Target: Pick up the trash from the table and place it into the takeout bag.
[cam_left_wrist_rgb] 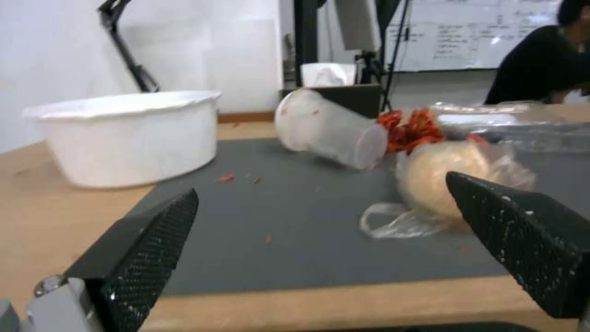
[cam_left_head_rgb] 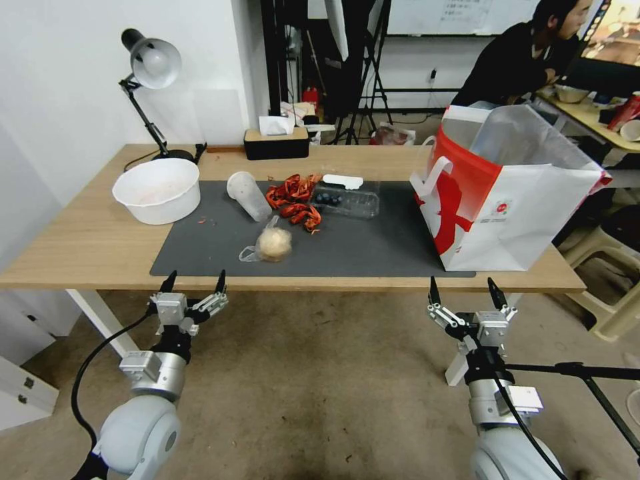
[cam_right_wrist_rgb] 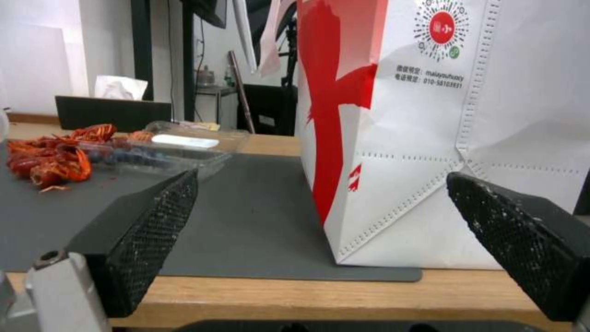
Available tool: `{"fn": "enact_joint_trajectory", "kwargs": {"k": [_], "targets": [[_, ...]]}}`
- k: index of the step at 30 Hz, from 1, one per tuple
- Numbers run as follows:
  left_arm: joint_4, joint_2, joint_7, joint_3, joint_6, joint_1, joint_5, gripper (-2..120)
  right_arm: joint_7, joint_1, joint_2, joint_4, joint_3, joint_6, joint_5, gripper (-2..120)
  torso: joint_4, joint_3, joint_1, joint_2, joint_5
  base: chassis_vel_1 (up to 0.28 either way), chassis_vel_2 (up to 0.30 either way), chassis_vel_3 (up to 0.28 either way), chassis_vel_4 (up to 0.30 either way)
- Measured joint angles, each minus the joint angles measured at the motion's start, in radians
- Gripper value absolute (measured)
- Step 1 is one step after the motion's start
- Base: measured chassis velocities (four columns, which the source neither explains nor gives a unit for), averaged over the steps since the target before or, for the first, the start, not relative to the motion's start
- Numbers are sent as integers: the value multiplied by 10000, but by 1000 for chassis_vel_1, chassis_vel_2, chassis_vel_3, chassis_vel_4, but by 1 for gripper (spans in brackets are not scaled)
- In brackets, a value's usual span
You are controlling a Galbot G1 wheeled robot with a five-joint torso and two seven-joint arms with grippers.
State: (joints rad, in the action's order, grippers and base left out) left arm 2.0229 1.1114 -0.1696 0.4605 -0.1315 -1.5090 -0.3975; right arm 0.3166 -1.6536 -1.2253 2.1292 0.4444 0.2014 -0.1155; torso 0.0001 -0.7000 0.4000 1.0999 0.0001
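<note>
On the table point(cam_left_head_rgb: 93, 247) lies trash on a dark grey mat point(cam_left_head_rgb: 360, 247): a translucent cup point(cam_left_head_rgb: 249, 195) on its side, red shells point(cam_left_head_rgb: 293, 199), a clear bag with a beige lump point(cam_left_head_rgb: 270, 244) and a clear plastic tray point(cam_left_head_rgb: 345, 198). A white bowl point(cam_left_head_rgb: 158, 189) stands left of the mat. The takeout bag point(cam_left_head_rgb: 507, 200), white with a red panel, stands open at the right end. My left gripper point(cam_left_head_rgb: 193, 282) hovers open before the table's front edge, facing the lump bag point(cam_left_wrist_rgb: 442, 184). My right gripper point(cam_left_head_rgb: 465, 291) hangs open in front of the takeout bag point(cam_right_wrist_rgb: 442, 138).
A black desk lamp point(cam_left_head_rgb: 150, 87) and a black tissue box point(cam_left_head_rgb: 276, 141) stand at the table's back edge. Behind the bag a person sits at another cluttered desk point(cam_left_head_rgb: 593, 117). A tripod leg point(cam_left_head_rgb: 587, 373) crosses the floor beside my right arm.
</note>
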Motion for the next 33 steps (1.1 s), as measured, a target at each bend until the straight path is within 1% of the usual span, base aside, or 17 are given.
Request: {"fn": "enact_joint_trajectory", "kwargs": {"k": [2,4,6,7,10,12,14,15,17,18,21,24,26,27,29,30,33], "targets": [[13,-123,185,-213,146,377,22,100,0,-1,-12,-6,2,0,2,100,-2,0,0,0,-1,0,0,0,0],[19,-173,244,-294,189,498,17,100,0,-2,-17,-10,2,-1,6,100,-2,0,0,0,-1,0,0,0,0],[27,-340,507,-557,312,842,-16,100,-1,-2,-22,-22,0,-3,18,100,-3,0,0,0,0,0,0,0,0],[27,-340,507,-557,312,842,-16,100,-1,-2,-22,-22,0,-3,18,100,-3,0,0,0,0,0,0,0,0],[22,-589,827,-836,458,1180,-201,100,-13,87,21,-66,-70,-23,22,100,-3,0,0,0,-1,0,0,0,0],[-15,-684,909,-908,479,1292,-266,100,-20,132,40,-86,-108,-36,22,100,2,0,0,0,0,0,0,0,0],[-148,-910,1070,-1139,548,1593,-488,100,-28,161,47,-105,-133,-49,23,100,1,-1,0,-1,-3,0,0,0,0],[-148,-910,1070,-1139,548,1593,-488,100,-28,161,47,-105,-133,-49,23,100,1,-1,0,-1,-3,0,0,0,0],[-308,-1134,1201,-1403,608,1924,-808,100,-34,162,45,-111,-139,-52,24,100,-2,0,0,0,-3,0,0,0,0],[-308,-1134,1201,-1403,608,1924,-808,100,-34,162,45,-111,-139,-52,24,100,-2,0,0,0,-3,0,0,0,0],[-722,-1546,1571,-1790,653,2541,-1334,100,-45,159,30,-113,-156,-57,45,100,-1,0,0,0,-4,0,0,0,0],[-966,-1758,1781,-1939,674,2909,-1601,100,-48,157,22,-117,-158,-61,56,100,-1,-1,0,0,-1,0,0,0,0],[-1193,-2018,1949,-2172,931,3454,-2078,100,-51,152,14,-123,-158,-64,72,100,-1,-1,0,0,-1,0,0,0,0],[-1193,-2018,1949,-2172,931,3454,-2078,100,-51,152,14,-123,-158,-64,72,100,-1,-1,0,0,-1,0,0,0,0],[-1353,-2184,1988,-2381,1314,3976,-2605,100,-54,150,4,-129,-158,-68,87,100,-1,-1,1,0,-1,0,0,0,0],[-1353,-2184,1988,-2381,1314,3976,-2605,100,-54,150,4,-129,-158,-68,87,100,-1,-1,1,0,-1,0,0,0,0],[-1584,-2359,2022,-2657,1865,4627,-3320,100,-58,160,-2,-142,-160,-74,94,100,-1,-1,0,-1,-1,0,0,0,0]]}}
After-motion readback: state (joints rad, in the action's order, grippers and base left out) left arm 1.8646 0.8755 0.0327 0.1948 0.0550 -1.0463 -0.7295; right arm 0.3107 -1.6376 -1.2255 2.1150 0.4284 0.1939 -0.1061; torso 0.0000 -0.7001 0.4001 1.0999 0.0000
